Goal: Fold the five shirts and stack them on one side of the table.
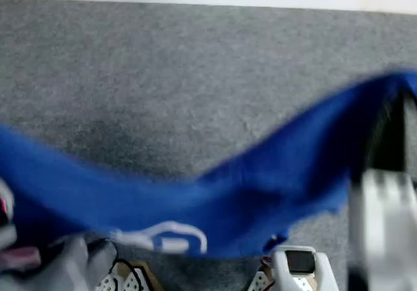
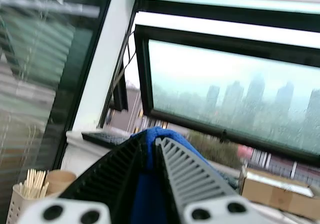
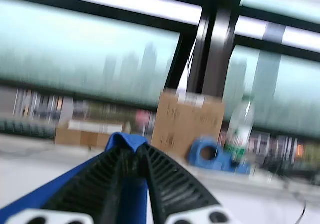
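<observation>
Clamps the left claw [image 2: 152, 146] tight on a fold of the blue shirt [image 1: 247, 187], cloth pinched between its jaws. Clamps the right claw [image 3: 134, 156] likewise on another fold. Holds the shirt up off the grey table [image 1: 195, 76], stretched across it, sagging midway, highest at the high view's right end.

The blue shirt [image 1: 260, 187] was soft matt cloth — the table [image 1: 195, 63] grey, rough, felt-like. Ribbed fingers [image 2: 117, 176] looked matt black plastic.
</observation>
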